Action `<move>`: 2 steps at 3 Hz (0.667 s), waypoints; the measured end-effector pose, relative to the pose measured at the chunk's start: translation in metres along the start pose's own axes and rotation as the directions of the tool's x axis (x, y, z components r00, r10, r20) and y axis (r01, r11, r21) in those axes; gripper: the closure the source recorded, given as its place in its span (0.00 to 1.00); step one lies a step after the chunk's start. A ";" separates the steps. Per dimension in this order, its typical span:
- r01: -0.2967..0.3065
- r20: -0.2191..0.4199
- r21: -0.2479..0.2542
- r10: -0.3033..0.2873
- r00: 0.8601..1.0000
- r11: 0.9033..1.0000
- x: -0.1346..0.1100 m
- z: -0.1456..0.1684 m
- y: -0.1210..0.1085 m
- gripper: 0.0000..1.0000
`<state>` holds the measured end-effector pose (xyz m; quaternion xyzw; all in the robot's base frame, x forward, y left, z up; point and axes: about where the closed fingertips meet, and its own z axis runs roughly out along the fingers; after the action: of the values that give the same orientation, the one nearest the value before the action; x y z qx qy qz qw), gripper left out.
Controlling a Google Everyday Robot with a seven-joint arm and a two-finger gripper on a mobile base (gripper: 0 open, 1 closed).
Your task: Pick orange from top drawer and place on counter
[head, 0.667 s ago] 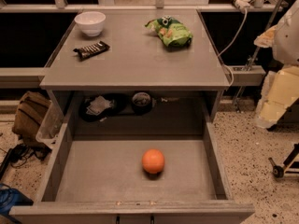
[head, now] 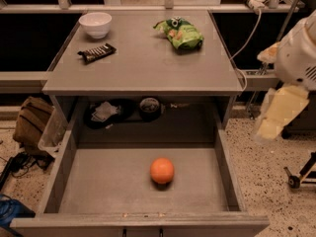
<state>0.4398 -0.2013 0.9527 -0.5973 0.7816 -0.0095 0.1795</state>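
1. Camera view: orange [head: 162,170] sits on the floor of the top drawer [head: 98,186], which stands pulled out. It's slightly right of centre and clear of all the walls.
2. Gripper [head: 276,115] hangs right of the cabinet, outside the drawer, level with the bench front edge and well apart from the orange. It's set fully open.
3. Bench [head: 143,63] carries a white bowl [head: 95,23] back left, a chocolate bar [head: 97,52] just in front of it, and a green snack bag [head: 181,33] back right.
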 end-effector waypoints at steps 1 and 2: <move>-0.038 0.136 -0.068 0.047 0.990 0.997 -0.023 0.057 0.035 0.00; -0.065 0.168 -0.075 0.077 0.983 0.995 -0.028 0.080 0.044 0.00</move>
<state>0.4287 -0.1469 0.8748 -0.5736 0.7840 0.0752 0.2253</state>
